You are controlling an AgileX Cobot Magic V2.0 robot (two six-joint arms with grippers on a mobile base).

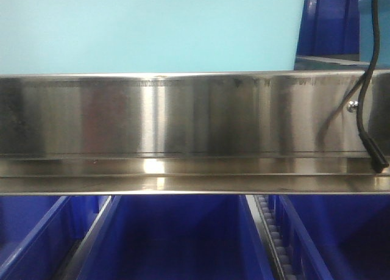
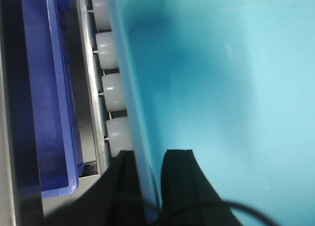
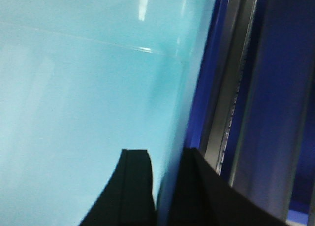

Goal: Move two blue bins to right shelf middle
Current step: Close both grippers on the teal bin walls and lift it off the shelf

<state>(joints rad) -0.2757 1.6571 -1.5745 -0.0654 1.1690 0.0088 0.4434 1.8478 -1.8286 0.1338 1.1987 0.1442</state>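
Clamping the pale blue bin (image 1: 152,30) by its side walls, my left gripper (image 2: 147,159) and right gripper (image 3: 165,157) each pinch its thin rim. It sits just behind the middle shelf's steel front rail (image 1: 183,115). Leftward, white rollers (image 2: 110,53) run just beside it, then a royal-blue crate (image 2: 49,88); rightward, a steel track (image 3: 231,88) crowds close.

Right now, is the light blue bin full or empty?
Empty, as far as shown: inside the light blue bin, both wrist views show only bare smooth walls.
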